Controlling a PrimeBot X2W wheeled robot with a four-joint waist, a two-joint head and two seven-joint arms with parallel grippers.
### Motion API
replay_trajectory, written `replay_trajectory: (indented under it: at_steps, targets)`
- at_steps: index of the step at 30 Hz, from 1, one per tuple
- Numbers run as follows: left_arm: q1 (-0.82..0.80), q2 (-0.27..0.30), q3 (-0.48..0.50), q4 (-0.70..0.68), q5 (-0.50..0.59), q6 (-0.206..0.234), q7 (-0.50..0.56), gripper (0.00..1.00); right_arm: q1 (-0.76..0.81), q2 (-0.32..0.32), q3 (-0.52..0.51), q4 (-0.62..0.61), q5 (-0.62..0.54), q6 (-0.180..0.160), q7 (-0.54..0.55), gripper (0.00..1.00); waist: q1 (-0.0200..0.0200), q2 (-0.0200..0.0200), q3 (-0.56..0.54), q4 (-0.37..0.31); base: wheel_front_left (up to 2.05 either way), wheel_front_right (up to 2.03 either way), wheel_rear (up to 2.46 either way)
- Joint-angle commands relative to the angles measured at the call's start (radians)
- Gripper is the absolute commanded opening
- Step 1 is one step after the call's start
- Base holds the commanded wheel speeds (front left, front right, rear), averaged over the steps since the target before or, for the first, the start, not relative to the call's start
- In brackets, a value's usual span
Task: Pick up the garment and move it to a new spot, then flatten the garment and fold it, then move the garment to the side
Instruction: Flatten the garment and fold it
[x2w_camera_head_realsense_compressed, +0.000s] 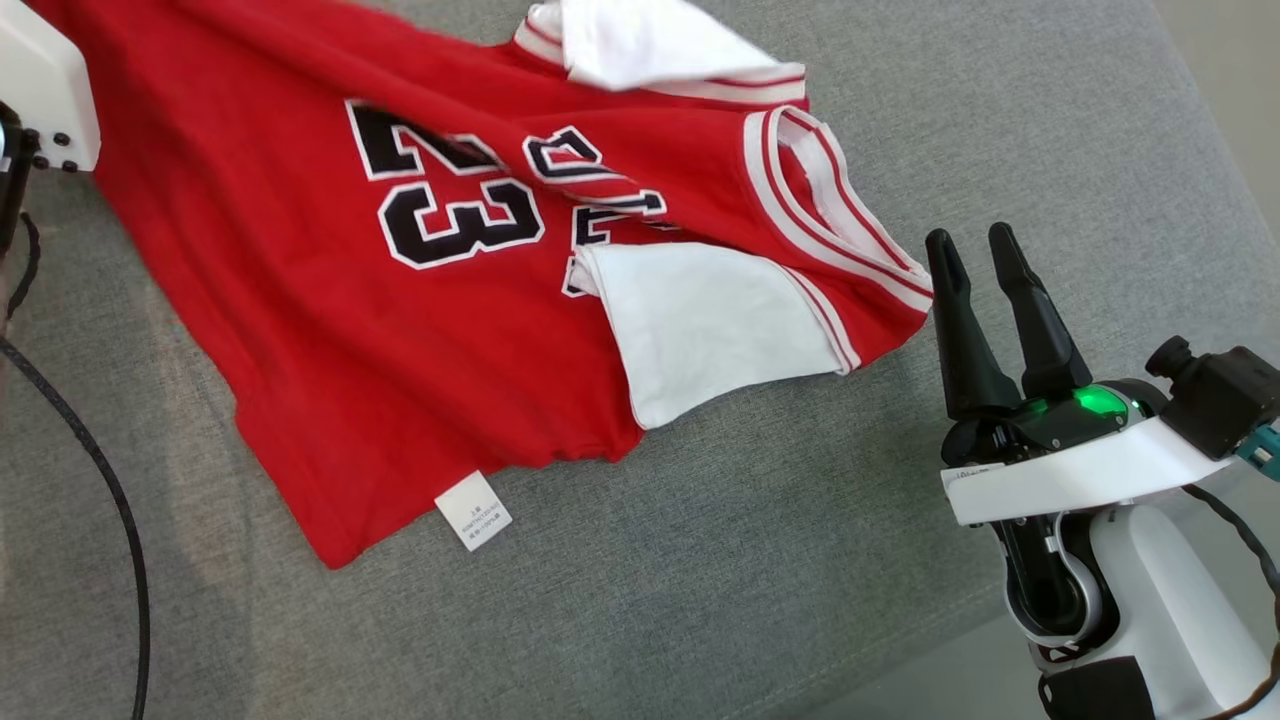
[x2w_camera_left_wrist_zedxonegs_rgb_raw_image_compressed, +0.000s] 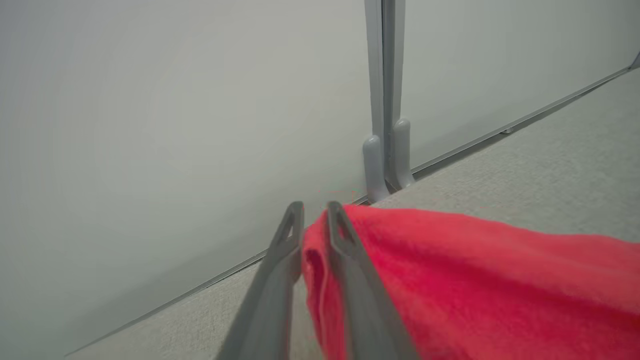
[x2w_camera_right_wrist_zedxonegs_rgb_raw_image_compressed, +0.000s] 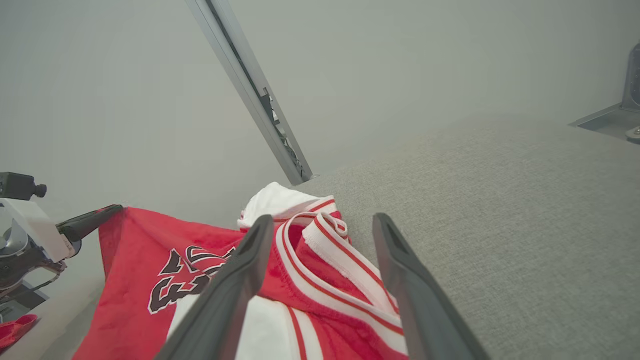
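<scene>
The garment (x2w_camera_head_realsense_compressed: 330, 300) is a red jersey with white trim and a black "23". It lies spread and rumpled on the grey fabric surface (x2w_camera_head_realsense_compressed: 700, 560), with a white lining panel (x2w_camera_head_realsense_compressed: 710, 320) turned up and a care label (x2w_camera_head_realsense_compressed: 473, 510) at its near hem. My left gripper (x2w_camera_left_wrist_zedxonegs_rgb_raw_image_compressed: 315, 207) is opening on a fold of the garment (x2w_camera_left_wrist_zedxonegs_rgb_raw_image_compressed: 475, 280), with that edge still raised off the surface. In the right wrist view the left gripper (x2w_camera_right_wrist_zedxonegs_rgb_raw_image_compressed: 112, 210) lifts a red corner. My right gripper (x2w_camera_head_realsense_compressed: 972, 240) stands open just right of the striped collar (x2w_camera_head_realsense_compressed: 830, 220), touching nothing.
A black cable (x2w_camera_head_realsense_compressed: 100, 470) loops over the left side of the surface. My left arm's white housing (x2w_camera_head_realsense_compressed: 45, 90) sits at the upper left. A pale wall with a grey metal post (x2w_camera_left_wrist_zedxonegs_rgb_raw_image_compressed: 382, 100) borders the far edge. The surface ends at the lower right.
</scene>
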Motion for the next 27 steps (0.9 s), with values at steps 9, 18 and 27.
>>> replay_trajectory:
  at_steps: [9, 18, 27]
  targets:
    - [-0.010, -0.038, 0.016, 0.037, -0.026, 0.050, -0.137, 1.00, -0.022, -0.016, 0.000, 0.011, -0.012, 0.000, -0.002, 1.00, 0.0000, 0.0000, -0.055, 0.057, 0.00, 0.00, 0.00]
    - [0.160, -0.110, 0.055, -0.121, -0.089, 0.049, -0.224, 1.00, 0.004, -0.080, 0.007, 0.023, -0.046, 0.000, -0.002, 1.00, 0.0000, 0.0000, -0.169, 0.190, 0.00, 0.00, 0.00]
    - [0.570, -0.186, 0.128, -0.538, -0.105, 0.084, -0.224, 1.00, 0.036, -0.123, 0.007, 0.047, -0.068, 0.000, -0.002, 1.00, 0.0000, 0.0000, -0.263, 0.312, 0.00, 0.00, 0.00]
